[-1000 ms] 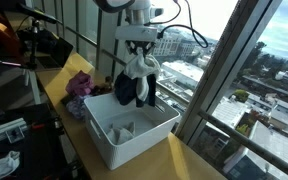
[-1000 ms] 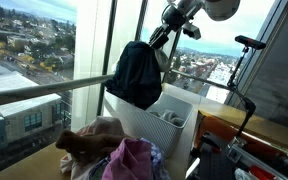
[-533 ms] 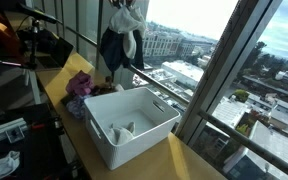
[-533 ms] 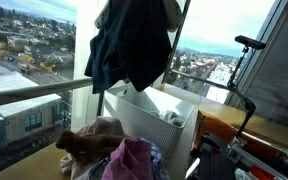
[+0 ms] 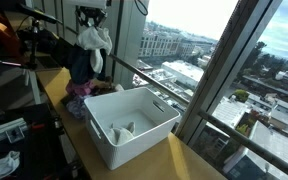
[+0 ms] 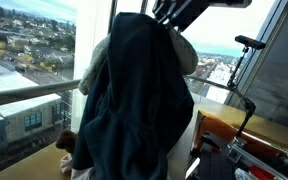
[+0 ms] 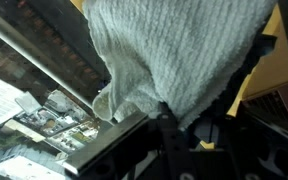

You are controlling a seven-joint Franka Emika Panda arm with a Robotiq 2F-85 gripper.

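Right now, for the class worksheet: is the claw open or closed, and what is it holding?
Claw: closed, holding a dark garment and a pale knit cloth that hang from it.

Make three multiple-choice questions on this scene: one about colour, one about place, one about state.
1. What colour is the bin? A) white B) red C) black
2. Where does the held clothing hang? A) inside the bin B) over the clothes pile C) on the floor
3. How are the jaws? A) open, empty B) shut on the clothing C) out of view
1 A: its walls are white. 2 B: it hangs beside the bin, above the pile. 3 B: the clothing dangles from the gripper.
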